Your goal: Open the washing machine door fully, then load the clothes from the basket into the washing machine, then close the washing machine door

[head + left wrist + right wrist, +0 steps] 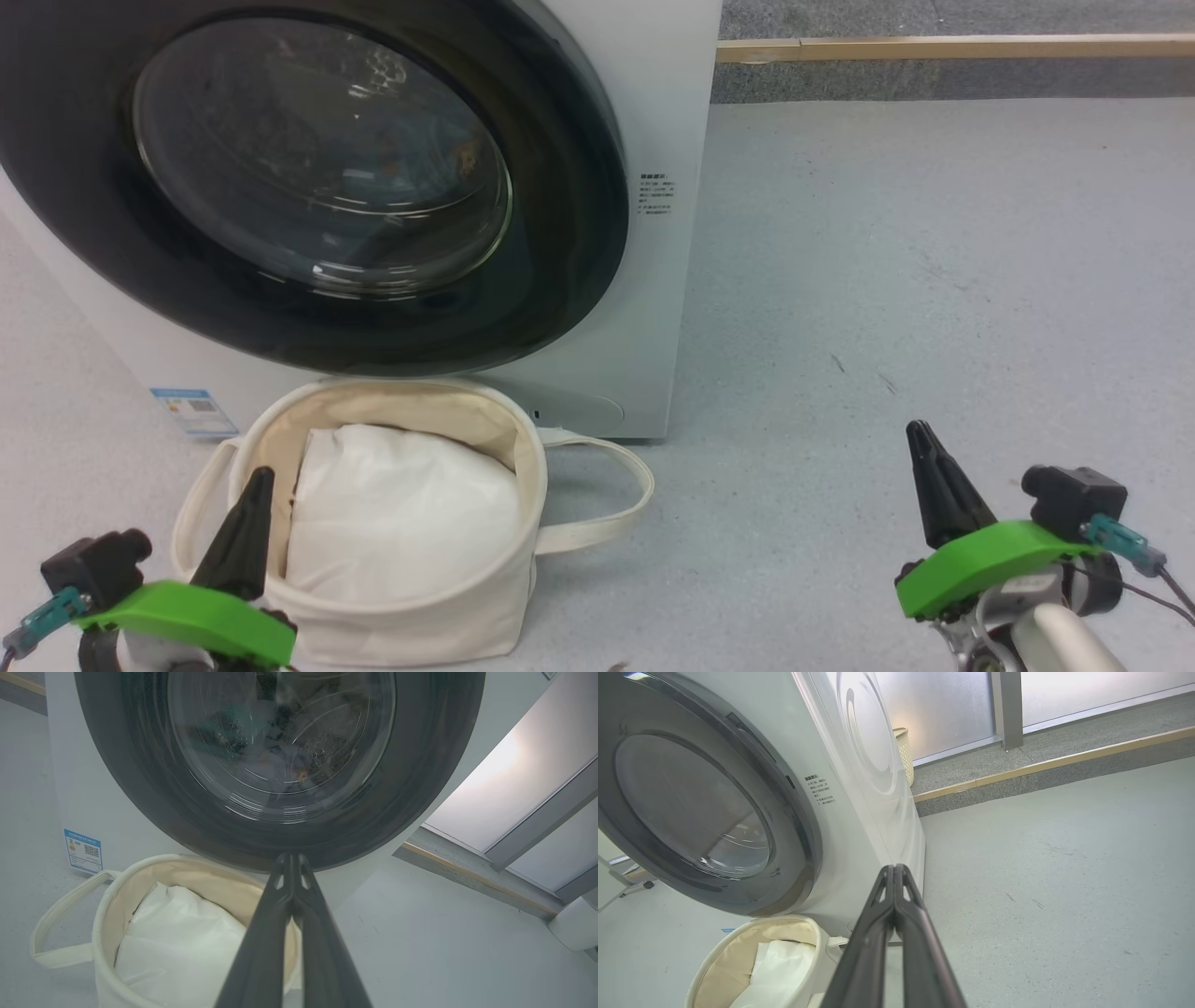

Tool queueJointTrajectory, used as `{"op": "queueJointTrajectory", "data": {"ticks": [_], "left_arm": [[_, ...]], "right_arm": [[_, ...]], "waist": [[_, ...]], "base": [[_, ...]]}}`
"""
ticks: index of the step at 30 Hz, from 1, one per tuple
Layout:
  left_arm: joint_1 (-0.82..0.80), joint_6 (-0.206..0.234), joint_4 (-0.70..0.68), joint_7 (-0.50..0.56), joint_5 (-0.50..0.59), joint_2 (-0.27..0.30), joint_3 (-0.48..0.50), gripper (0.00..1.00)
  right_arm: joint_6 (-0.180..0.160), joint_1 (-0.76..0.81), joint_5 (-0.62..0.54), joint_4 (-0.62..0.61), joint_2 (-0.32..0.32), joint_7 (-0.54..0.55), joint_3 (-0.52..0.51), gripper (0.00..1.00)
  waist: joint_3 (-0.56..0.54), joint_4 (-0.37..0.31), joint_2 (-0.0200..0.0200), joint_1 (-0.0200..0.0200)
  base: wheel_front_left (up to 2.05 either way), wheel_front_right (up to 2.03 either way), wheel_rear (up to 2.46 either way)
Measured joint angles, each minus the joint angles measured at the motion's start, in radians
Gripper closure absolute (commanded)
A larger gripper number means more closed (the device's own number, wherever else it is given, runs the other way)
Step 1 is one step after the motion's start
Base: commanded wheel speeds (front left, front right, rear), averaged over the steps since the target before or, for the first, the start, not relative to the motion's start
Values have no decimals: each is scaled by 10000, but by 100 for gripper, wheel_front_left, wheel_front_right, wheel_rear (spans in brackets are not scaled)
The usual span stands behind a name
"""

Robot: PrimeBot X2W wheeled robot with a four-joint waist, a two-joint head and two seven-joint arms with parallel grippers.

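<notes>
The door (569, 233) sits shut against the washer (653, 308). Through it, blue and orange clothes (290, 767) show dimly inside. The basket (439, 607) stands on the floor (887, 280) against the washer's front, below the door, holding a white bundle (401, 513). The left claw (261, 478) is pressed together, empty, over the basket's near rim. The right claw (920, 431), also together and empty, hangs over floor to the right of the washer.

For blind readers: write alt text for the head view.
A white washing machine, round black-rimmed door shut, stands behind a cream basket holding a white bundle. The left end effector and right end effector, both shut, sit at the lower corners.
</notes>
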Motion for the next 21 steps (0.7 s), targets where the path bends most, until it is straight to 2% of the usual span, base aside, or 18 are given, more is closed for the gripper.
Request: {"op": "queueJointTrajectory", "data": {"ticks": [21], "left_arm": [[75, 100, -464, 541, -1398, -504, 506, 100]], "right_arm": [[0, 15, 1858, -151, 240, 568, -631, 100]], "waist": [[-8, -41, 0, -2]], "base": [[0, 0, 0]]}}
